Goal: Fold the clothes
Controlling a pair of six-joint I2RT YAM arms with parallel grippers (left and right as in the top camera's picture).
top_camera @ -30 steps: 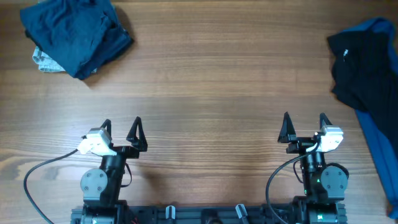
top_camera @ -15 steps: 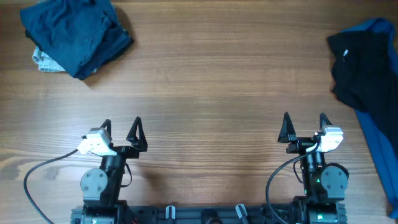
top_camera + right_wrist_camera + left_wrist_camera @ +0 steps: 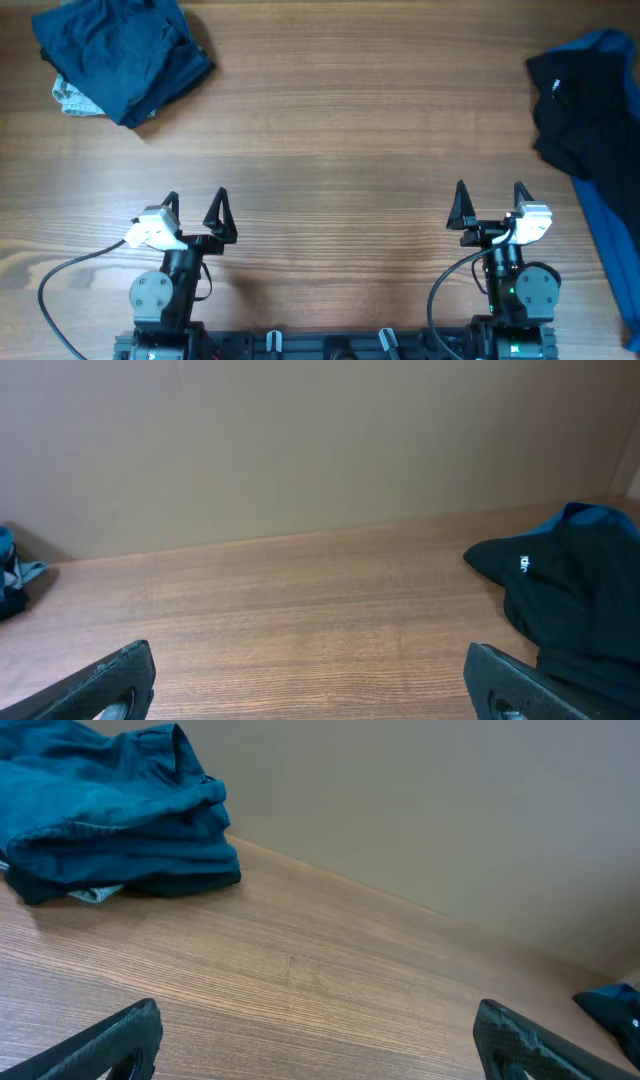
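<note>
A crumpled black garment (image 3: 585, 115) with a tiny white label lies at the table's far right on a royal blue one (image 3: 608, 240); the right wrist view shows the black garment (image 3: 570, 595) too. A heap of dark navy clothes (image 3: 120, 55) sits at the far left corner, seen as a folded stack of clothes (image 3: 110, 815) in the left wrist view. My left gripper (image 3: 194, 208) rests near the front edge, open and empty. My right gripper (image 3: 488, 200) is likewise open and empty, well short of the black garment.
A pale patterned scrap (image 3: 70, 98) peeks from under the navy heap. A plain wall (image 3: 300, 440) backs the wooden table (image 3: 330, 140). Cables (image 3: 60, 290) loop by the arm bases at the front edge.
</note>
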